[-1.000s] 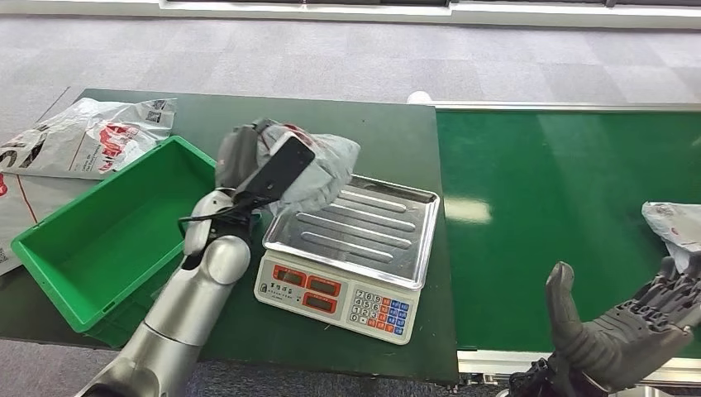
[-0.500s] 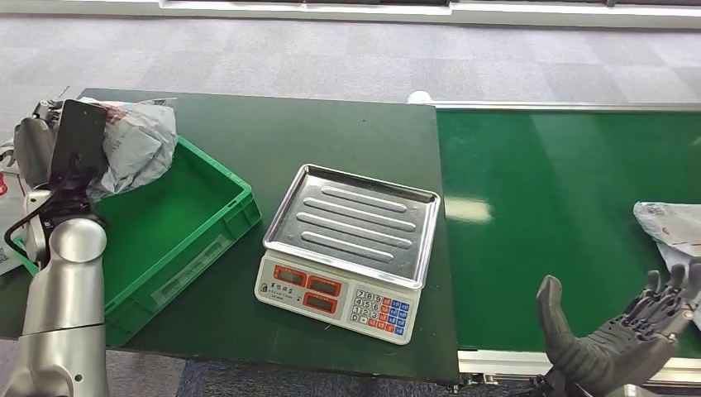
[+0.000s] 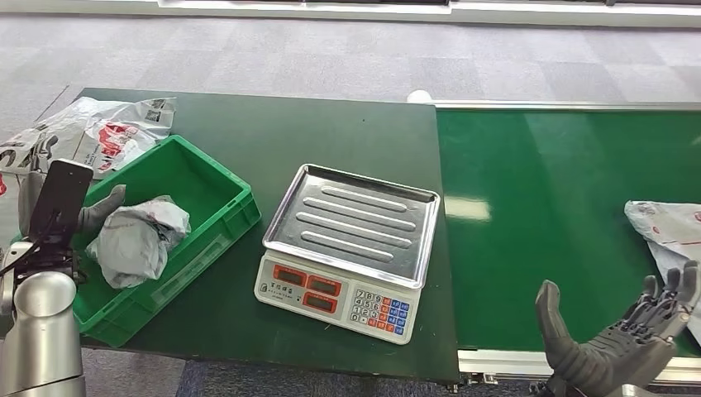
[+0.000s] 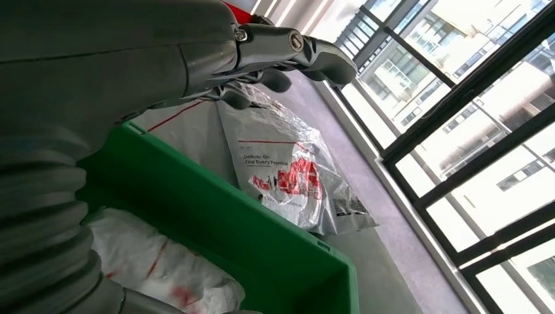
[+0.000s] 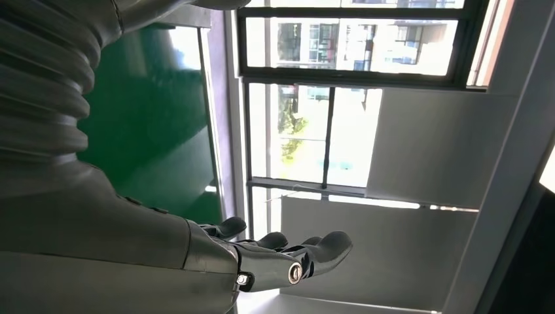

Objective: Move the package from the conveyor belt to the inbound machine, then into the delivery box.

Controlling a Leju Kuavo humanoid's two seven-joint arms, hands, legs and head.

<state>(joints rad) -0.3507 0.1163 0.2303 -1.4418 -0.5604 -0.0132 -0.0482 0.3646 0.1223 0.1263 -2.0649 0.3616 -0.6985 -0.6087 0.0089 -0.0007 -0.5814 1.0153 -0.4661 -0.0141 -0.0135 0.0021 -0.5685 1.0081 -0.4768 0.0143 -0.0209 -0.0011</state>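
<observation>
Now the grey package (image 3: 136,238) lies in the green delivery box (image 3: 216,222), beside the left hand (image 3: 62,207), whose spread fingers hold nothing. Partly cut off, the right hand (image 3: 624,341) is splayed empty near another package (image 3: 666,228).

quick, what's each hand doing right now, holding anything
Left hand: open, holding nothing; the crumpled grey plastic package lies in the green plastic crate beside it.
Right hand: open, empty, fingers spread above the green conveyor belt.

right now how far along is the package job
Done: one grey package lies in the green delivery box, and the scale tray is bare. In hand: nothing; the left hand is open beside that package, the right hand open. Left: another package waits on the conveyor belt.
</observation>
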